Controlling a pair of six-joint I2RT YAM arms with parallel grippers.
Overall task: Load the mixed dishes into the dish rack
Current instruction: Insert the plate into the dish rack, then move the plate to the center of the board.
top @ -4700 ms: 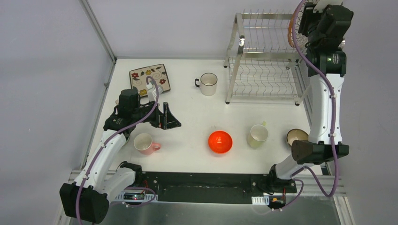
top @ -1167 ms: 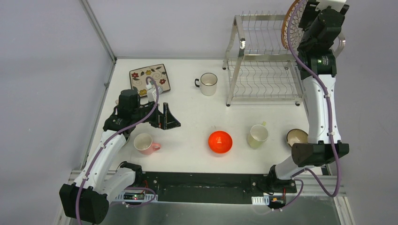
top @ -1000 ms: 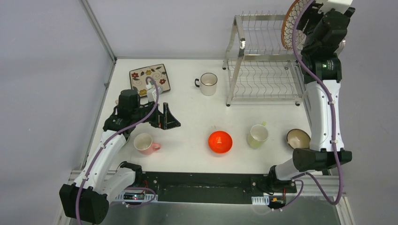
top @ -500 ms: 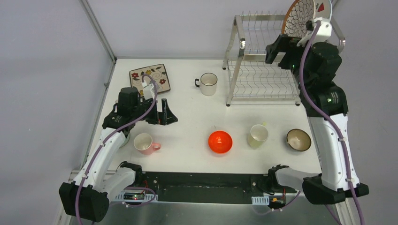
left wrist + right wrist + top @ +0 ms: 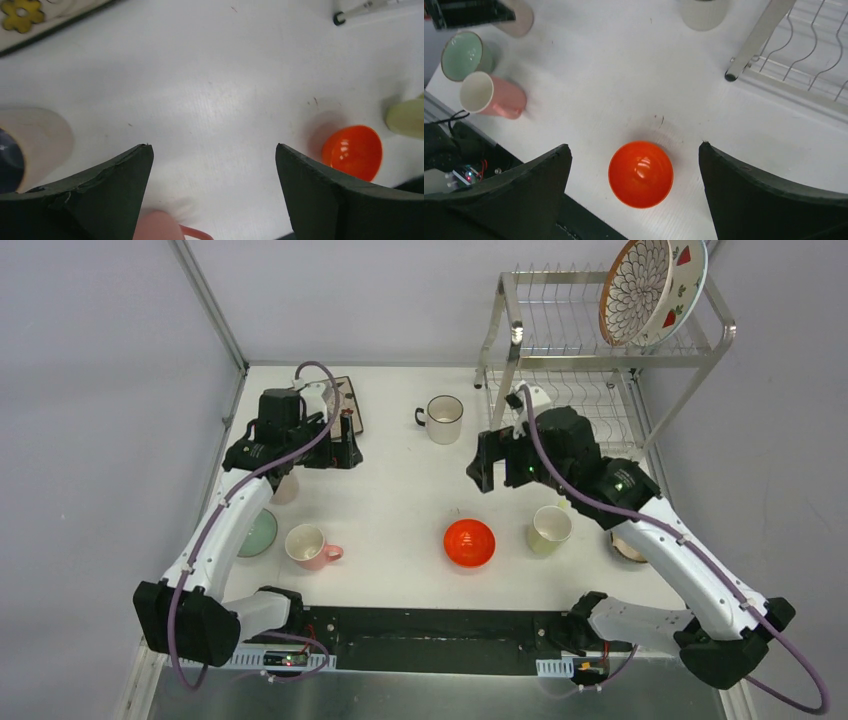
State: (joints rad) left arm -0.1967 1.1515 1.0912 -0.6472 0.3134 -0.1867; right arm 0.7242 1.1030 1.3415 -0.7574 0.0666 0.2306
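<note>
Right gripper [image 5: 483, 464]: lets go of the brown-petal round plate [image 5: 632, 290], now above the red-orange bowl [image 5: 469, 542].
Left gripper [image 5: 338, 443]: moves to the floral rectangular plate [image 5: 22, 10], baring the pale green bowl [image 5: 258, 533].

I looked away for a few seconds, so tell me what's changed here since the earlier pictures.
The right gripper let go of the round plate, which now stands in the rack's upper shelf. That gripper then came down, open, above the red bowl. The left gripper, open, moved away from the pink cup toward the floral plate. The pink cup and red bowl stayed put.
</note>
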